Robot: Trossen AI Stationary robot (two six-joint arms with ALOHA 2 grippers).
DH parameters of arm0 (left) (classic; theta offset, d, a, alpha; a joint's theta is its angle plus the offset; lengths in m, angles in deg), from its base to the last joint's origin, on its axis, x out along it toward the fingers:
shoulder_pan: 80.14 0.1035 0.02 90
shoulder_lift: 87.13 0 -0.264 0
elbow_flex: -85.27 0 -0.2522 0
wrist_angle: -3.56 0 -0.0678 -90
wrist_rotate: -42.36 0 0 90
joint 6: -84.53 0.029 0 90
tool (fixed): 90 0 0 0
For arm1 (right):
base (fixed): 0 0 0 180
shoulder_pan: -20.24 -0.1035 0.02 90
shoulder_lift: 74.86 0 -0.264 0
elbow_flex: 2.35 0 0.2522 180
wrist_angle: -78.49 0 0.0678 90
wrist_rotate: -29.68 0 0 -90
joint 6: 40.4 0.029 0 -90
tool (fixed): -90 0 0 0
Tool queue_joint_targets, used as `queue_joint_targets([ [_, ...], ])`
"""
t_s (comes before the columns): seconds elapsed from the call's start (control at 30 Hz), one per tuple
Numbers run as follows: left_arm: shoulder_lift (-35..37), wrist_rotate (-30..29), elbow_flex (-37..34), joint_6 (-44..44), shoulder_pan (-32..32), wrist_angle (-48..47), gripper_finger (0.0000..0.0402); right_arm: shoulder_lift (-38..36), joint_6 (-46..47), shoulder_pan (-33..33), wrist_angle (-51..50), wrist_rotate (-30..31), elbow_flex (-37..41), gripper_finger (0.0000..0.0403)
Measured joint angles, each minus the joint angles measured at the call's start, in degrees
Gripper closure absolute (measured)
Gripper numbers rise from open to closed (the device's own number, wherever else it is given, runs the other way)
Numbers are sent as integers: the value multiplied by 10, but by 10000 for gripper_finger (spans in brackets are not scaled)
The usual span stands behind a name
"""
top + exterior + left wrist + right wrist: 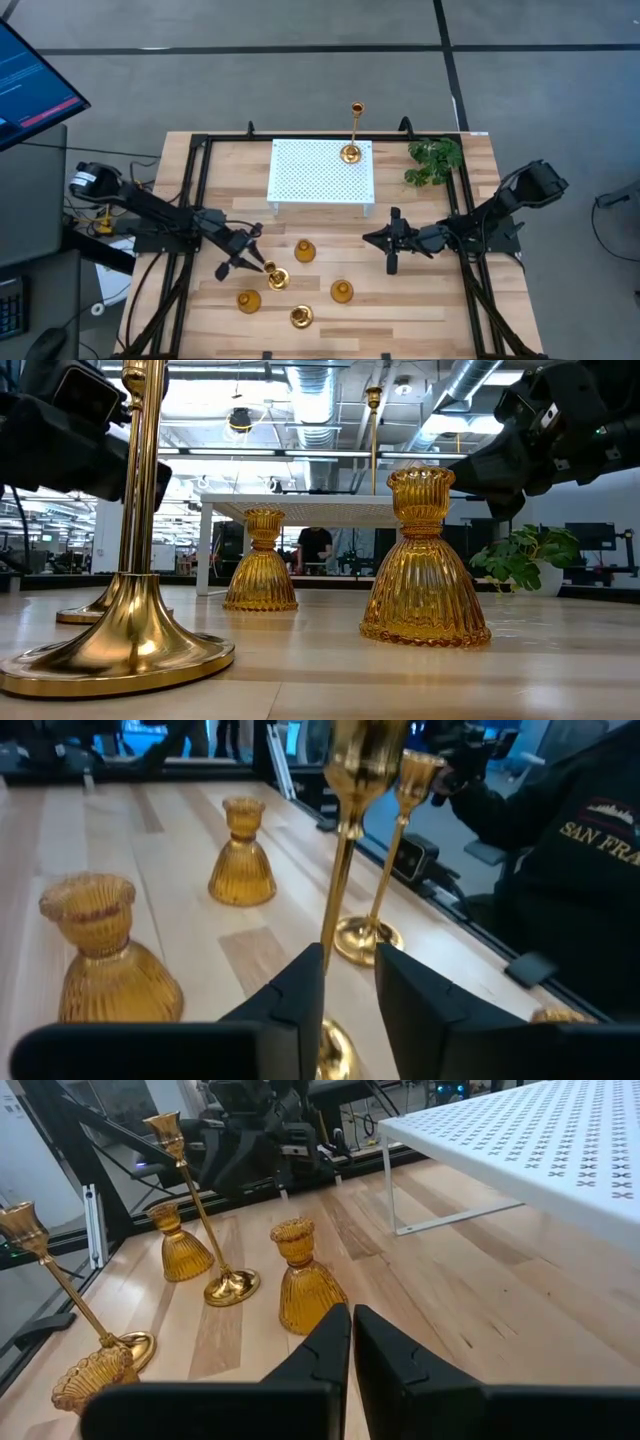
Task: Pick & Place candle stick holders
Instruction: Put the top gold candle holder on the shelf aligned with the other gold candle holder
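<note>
From above, the left gripper (258, 262) sits at a tall gold candlestick (276, 277) near the front of the wooden table (470, 300), with three squat amber holders (305, 251) and another tall one (300, 317) scattered close by. One tall stick (351, 152) already stands on the white perforated shelf (300, 175); a green plant (436, 160) lies beside it. The right gripper (392, 241) waits mid-table.

At table level, a tall stem (135, 540) rises from a wide flared base, top-heavy I'd guess, and polished enough to slip.

The left wrist camera shows both fingers (300, 995) flanking that thin stem (343, 890), narrowly parted, not visibly pinching it yet. Low on the stem looks the sensible hold. A neighbouring tall stick (385, 900) stands near behind and could be knocked.

The right wrist camera shows its fingers (325, 1345) pressed nearly together, empty, pointing at a squat holder (305, 1285).
</note>
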Motion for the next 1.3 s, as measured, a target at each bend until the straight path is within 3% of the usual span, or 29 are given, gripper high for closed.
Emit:
queue_joint_targets([
  [0.53,-158,-2,78,-15,-41,55,304,0,0,0,0,0,0,393],
  [1.13,-163,-32,83,-15,-43,77,305,0,-1,0,0,0,0,393],
  [1.3,-163,-34,83,-15,-43,80,330,0,-1,0,-1,0,0,393],
])
